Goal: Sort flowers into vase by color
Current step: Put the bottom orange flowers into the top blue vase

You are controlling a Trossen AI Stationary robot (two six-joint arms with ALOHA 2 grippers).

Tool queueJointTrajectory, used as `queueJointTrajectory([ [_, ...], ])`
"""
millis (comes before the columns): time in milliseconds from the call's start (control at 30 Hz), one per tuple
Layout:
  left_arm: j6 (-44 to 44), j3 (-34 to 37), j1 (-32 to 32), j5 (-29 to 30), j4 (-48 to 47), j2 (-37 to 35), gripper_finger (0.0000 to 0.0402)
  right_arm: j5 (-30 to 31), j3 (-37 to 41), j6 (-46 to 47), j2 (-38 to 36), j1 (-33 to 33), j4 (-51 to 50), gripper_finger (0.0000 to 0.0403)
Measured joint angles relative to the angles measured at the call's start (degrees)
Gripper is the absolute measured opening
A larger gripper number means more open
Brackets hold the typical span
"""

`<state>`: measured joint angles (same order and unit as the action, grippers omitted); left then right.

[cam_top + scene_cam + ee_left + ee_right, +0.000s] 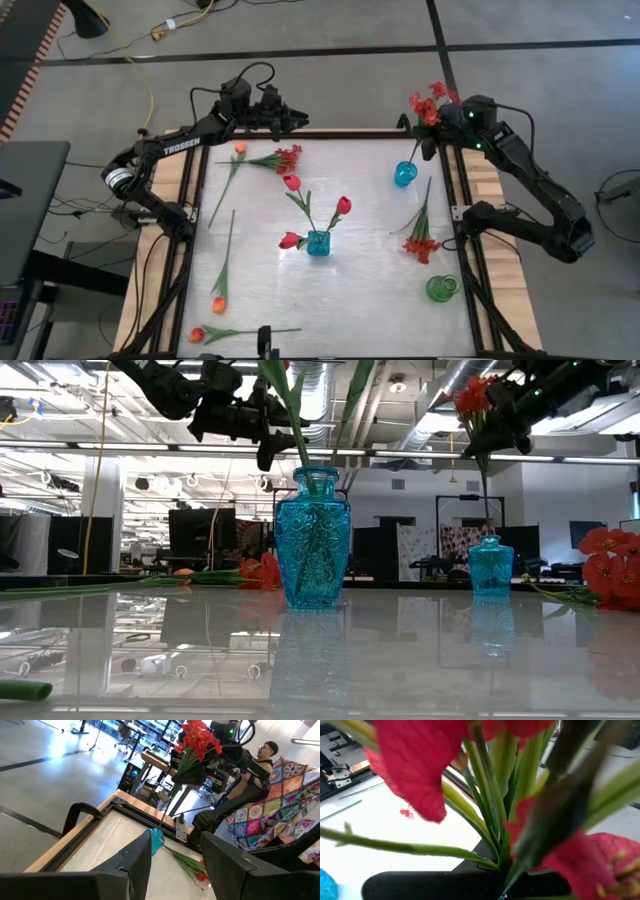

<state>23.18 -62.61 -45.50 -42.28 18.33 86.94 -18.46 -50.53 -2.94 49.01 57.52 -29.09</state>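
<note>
Flowers (222,290) are still lying along the worktop's (370,300) left side beneath the open-jawed left gripper (292,120), three rosebuds are standing in the centre vase (318,243), and the right gripper (452,118) is clamping a red spray (430,103) above the small vase (404,174).

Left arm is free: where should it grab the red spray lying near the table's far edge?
Grip the bare green stem of the red spray, between its blossoms and the orange tulip. It lies flat, so probably come straight down, with the open left gripper closing across the stem.
</note>
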Motion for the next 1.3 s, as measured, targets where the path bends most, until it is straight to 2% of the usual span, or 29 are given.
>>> queueJointTrajectory([
  [533, 0.00, 0.00, 0.35, -0.03, -0.02, 0.01, 0.0158, 0.88, 11.66, 1.47, 0.00, -0.86, 8.99, 0.0040],
  [767, -0.72, 0.00, 0.50, -0.04, -0.03, 0.00, 0.0158, 0.66, 12.29, 1.11, 0.00, -2.49, 8.71, 0.0054],
  [1000, -2.20, 0.00, 0.48, -0.04, -0.02, 0.02, 0.0158, 0.64, 12.29, 1.35, -0.02, -2.75, 8.30, 0.0126],
  [1200, -3.06, 0.00, 0.48, -0.20, -0.04, 0.02, 0.0158, 0.41, 12.29, 1.99, -0.02, -2.75, 5.29, 0.0236],
  [1300, -3.23, 0.00, 0.48, -0.87, -0.08, 0.02, 0.0158, -1.25, 11.48, 1.20, 0.00, -2.75, -0.26, 0.0288],
])
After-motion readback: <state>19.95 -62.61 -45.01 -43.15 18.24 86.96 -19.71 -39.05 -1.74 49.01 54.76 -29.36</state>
